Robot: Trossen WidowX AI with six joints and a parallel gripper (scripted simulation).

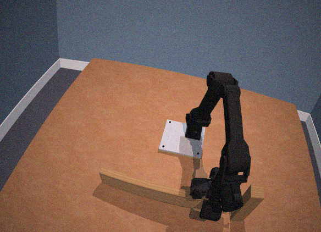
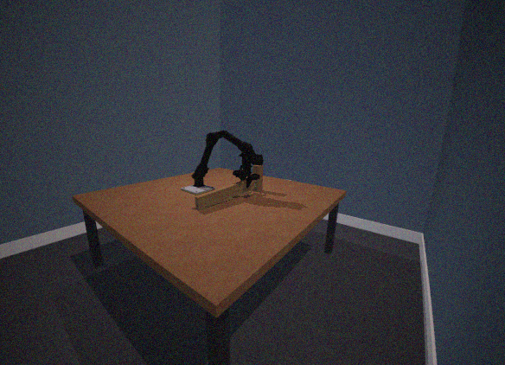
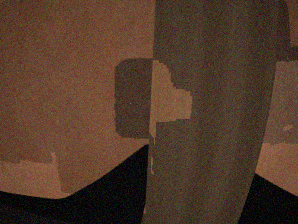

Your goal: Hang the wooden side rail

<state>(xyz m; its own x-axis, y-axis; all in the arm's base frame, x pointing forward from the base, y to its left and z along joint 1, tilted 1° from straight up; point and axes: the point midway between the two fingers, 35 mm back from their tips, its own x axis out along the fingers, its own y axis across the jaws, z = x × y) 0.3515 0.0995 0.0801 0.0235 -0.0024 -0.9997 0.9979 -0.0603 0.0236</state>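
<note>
The wooden side rail (image 1: 143,187) (image 2: 220,196) stretches across the front of the table. Its left end rests on the table top and its right end is raised toward the headboard post (image 1: 248,202) (image 2: 258,173). My gripper (image 1: 206,203) (image 2: 246,179) (image 3: 178,154) is shut on the rail near that right end, close beside the post. In the wrist view the rail (image 3: 209,96) runs as a wide grey-green band between my dark fingers. The steel hooks, the slot and its pins are hidden behind my arm.
The arm's white base plate (image 1: 171,138) (image 2: 195,188) sits behind the rail near the table's middle. The orange table (image 1: 96,115) (image 2: 207,246) has its right edge close behind the post. Floor and blue walls surround the table.
</note>
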